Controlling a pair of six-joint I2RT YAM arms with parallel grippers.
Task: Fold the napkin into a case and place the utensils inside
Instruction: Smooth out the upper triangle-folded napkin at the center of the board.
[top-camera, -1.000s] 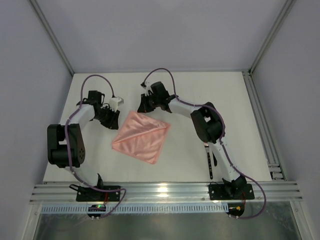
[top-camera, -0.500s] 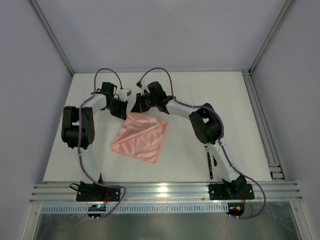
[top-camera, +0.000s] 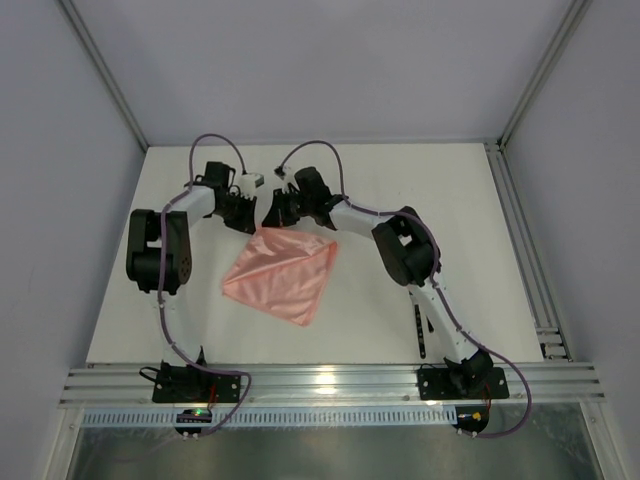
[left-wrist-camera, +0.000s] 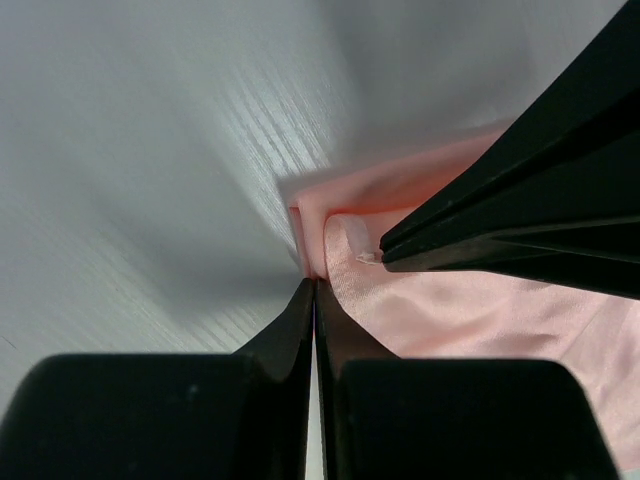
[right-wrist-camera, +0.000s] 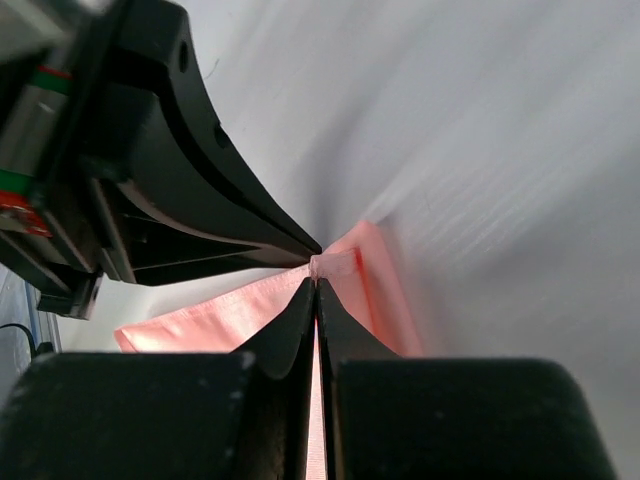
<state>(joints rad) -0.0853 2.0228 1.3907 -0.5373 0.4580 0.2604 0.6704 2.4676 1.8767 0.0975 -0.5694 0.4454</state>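
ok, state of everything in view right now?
napkin: folded in layers, lying flat, far corner pinched
left gripper: shut on the napkin's far corner
right gripper: shut on that same corner
utensils: lying loose at the near right, apart from the napkin

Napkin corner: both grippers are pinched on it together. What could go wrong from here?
1. The left gripper and right gripper are shut on the same far corner of the napkin, tips nearly touching. Diverging moves could clash the fingers or tug the cloth from one grip.
2. Each bite takes only the corner's very edge, so the cloth may slip when lifted.
3. The utensils lie close beside the right arm's lower link, so a swing might nudge them.
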